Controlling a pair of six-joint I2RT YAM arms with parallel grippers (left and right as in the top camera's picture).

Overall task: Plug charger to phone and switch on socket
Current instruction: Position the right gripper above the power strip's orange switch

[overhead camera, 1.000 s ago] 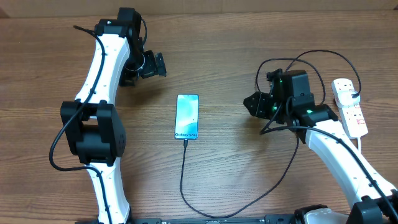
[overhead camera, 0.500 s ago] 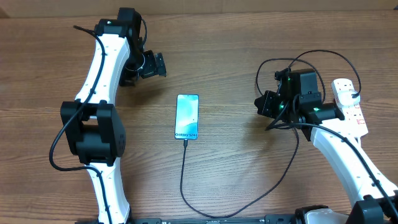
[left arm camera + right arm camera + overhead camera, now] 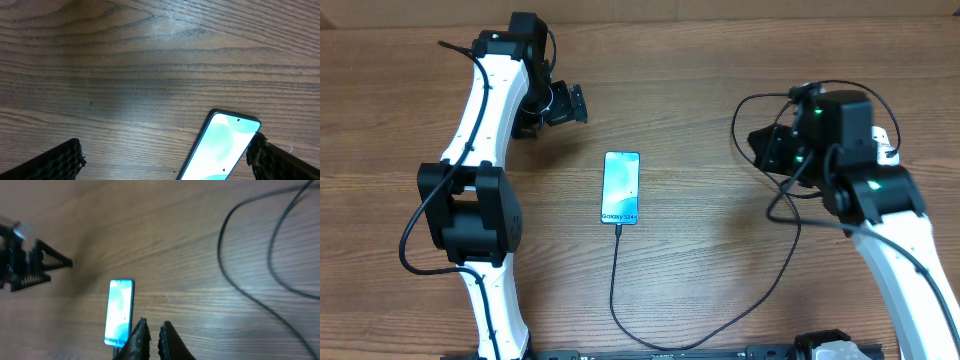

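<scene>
Your left gripper [image 3: 578, 103] is released. In its wrist view the two black ribbed fingers [image 3: 60, 161] sit far apart at the bottom corners, with only the phone between them on the brown wooden table [image 3: 700, 80]. The slim rectangular smartphone with the light blue-white screen [image 3: 621, 188] lies flat just ahead of that gripper [image 3: 167, 162]. It sits toward the right-hand finger, its top corner close beside that fingertip (no contact shows).

Your right gripper [image 3: 760, 150] is clenched. In its wrist view the dark fingers [image 3: 139, 339] stand nearly together with only a thin slit between them, and they grasp nothing. From that gripper [image 3: 152, 336] the phone [image 3: 120, 311] lies just ahead and slightly left of the fingertips, apart from them.

The long thin black charger cable [image 3: 616, 280] meets the phone's lower edge with its small connector tip [image 3: 618, 227]. From there it runs away from the phone, curves across the table and climbs toward the right arm. Black loops [image 3: 240, 275] lie to the right of the right fingers.

The white power strip [image 3: 888, 150] is almost wholly hidden behind the right arm. Only a sliver shows, well behind the fingers, and you cannot read its switches.
</scene>
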